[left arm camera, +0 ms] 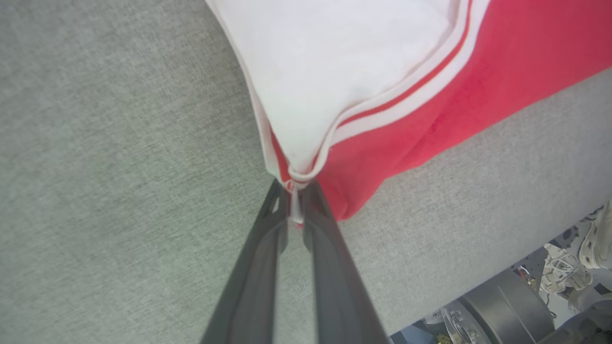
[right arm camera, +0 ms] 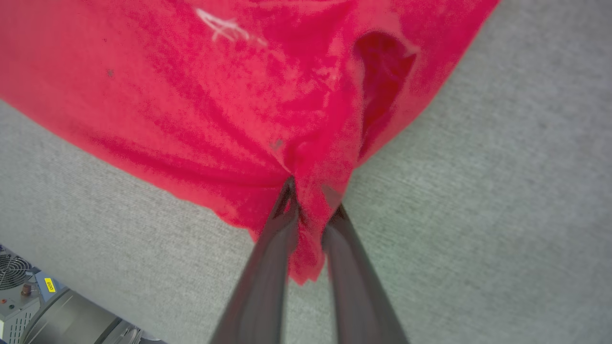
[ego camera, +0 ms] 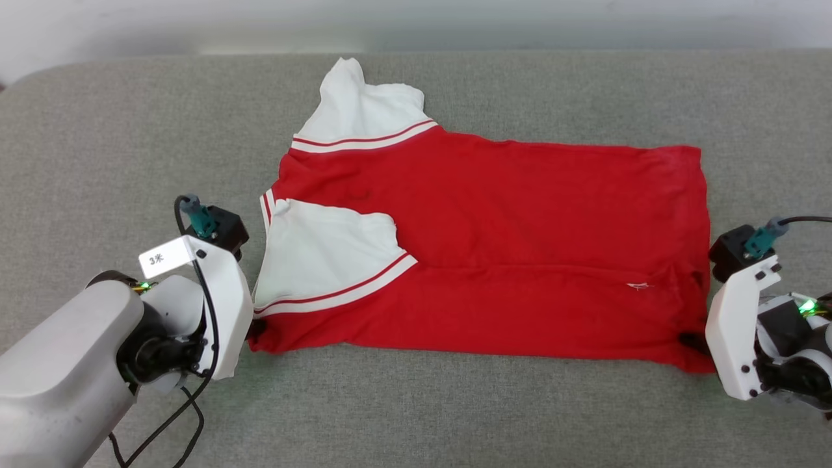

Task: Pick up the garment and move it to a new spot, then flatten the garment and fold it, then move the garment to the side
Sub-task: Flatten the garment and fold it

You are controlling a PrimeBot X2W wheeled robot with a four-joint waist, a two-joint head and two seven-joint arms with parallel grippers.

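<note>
Red garment [ego camera: 520, 214] spread lengthwise across the grey desk [ego camera: 97, 130], collar end toward the left, hem toward the right, near white sleeve [ego camera: 325, 260] already turned in over the red body, far sleeve [ego camera: 364, 110] sticking out at the back edge. At the near left corner, left gripper [left arm camera: 295, 200] with fingers [left arm camera: 258, 267] shut tight on the cloth, a sliver of striped trim [left arm camera: 406, 91] nipped between them; at the near hem corner, right gripper [right arm camera: 311, 205] still closing on a bunch of red fabric. Looks like a pull on the near edge to straighten the garment (a judgement, going by the grippers at both near corners and a faint crease [ego camera: 520, 266] along the body). To do it well: raise both corners together and no higher than needed, keep the near edge taut between the two arms without slack in the middle, draw it straight, then lay it down and let go. Watch the turned-in sleeve, liable to slip out during the lift. Mind the bunched right grip too, a likely source of a pucker; smooth there after letting go
</note>
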